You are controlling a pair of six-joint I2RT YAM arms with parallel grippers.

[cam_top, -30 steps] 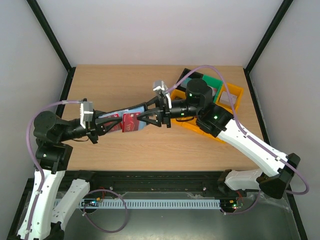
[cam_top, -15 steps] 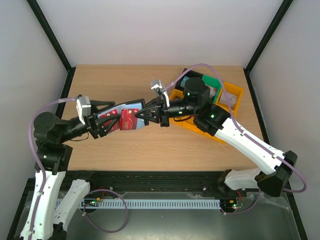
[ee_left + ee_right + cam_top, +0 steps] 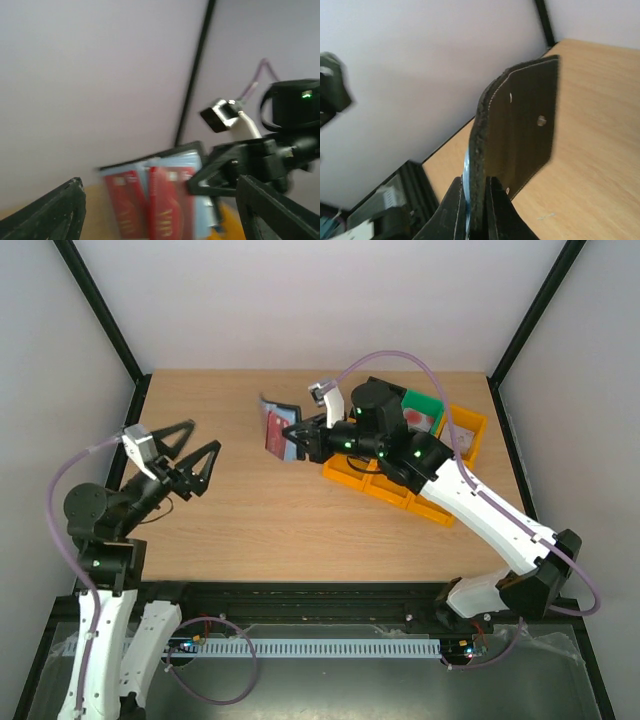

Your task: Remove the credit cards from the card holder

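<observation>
One wooden table [image 3: 300, 530], pale walls [image 3: 300, 300], card holder [image 3: 522, 125]

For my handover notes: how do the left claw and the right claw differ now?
The left claw stands wide open and empty; the right claw is shut on the card holder. The left claw hangs over the left of the table; the right claw is near its middle. Both are raised off it.

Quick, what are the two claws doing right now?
Left claw: open, holding nothing.
Right claw: shut on the wallet, with red cards inside it.
</observation>
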